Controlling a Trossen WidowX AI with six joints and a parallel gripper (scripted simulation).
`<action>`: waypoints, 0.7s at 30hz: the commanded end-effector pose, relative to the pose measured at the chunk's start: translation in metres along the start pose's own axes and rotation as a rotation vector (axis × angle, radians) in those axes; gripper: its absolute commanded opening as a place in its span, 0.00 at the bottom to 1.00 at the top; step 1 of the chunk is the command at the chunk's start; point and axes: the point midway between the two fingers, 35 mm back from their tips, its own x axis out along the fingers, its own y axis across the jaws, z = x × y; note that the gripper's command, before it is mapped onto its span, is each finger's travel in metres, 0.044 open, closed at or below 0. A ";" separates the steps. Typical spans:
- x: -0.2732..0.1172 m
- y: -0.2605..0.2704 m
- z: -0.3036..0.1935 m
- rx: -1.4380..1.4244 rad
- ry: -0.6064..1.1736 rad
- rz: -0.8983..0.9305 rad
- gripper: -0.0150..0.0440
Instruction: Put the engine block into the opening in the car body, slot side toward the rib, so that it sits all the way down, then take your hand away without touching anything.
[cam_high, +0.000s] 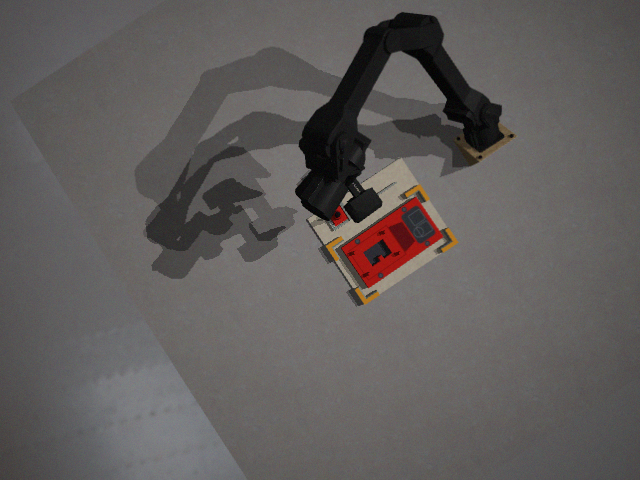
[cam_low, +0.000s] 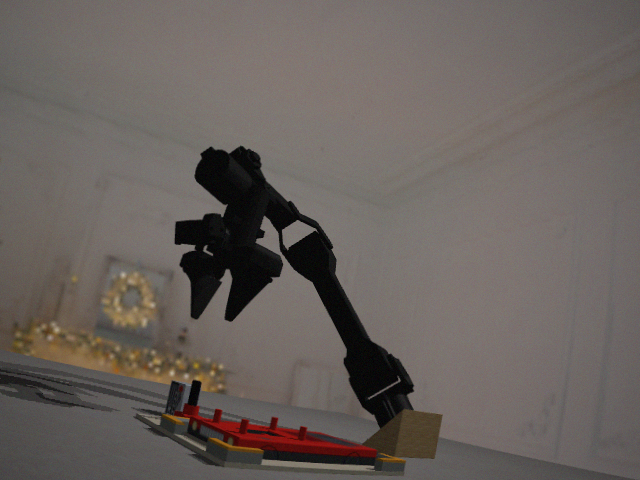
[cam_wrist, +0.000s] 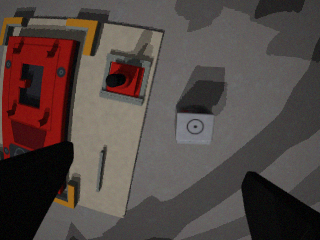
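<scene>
The red car body (cam_high: 361, 242) (cam_low: 310, 441) (cam_wrist: 52, 85) lies on the board; its dark opening (cam_high: 376, 251) (cam_wrist: 34, 92) shows a small red rib (cam_wrist: 25, 82) on one side. A red block with a black post (cam_high: 338, 217) (cam_low: 190, 409) (cam_wrist: 132, 80) sits in a square grey holder on the board. A grey box (cam_low: 176, 396) (cam_wrist: 195, 128), with a circle on its top, stands off the board and is hidden in the top view. Which is the engine block I cannot tell; no slot is clear. My gripper (cam_low: 212, 318) (cam_wrist: 160, 168) is open and empty, high above them.
The cream board (cam_high: 395, 173) (cam_wrist: 120, 165) has raised orange-topped corner brackets (cam_high: 449, 241) (cam_low: 235, 453) (cam_wrist: 87, 30) around the car body. A thin grey strip (cam_wrist: 101, 170) lies on the board. The arm's wooden base (cam_high: 478, 152) (cam_low: 418, 434) stands beyond the board.
</scene>
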 end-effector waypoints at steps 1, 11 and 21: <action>0.011 -0.020 0.000 -0.090 0.086 -0.008 1.00; 0.032 -0.026 -0.001 -0.117 0.107 -0.017 1.00; 0.076 -0.030 -0.007 -0.134 0.118 -0.032 1.00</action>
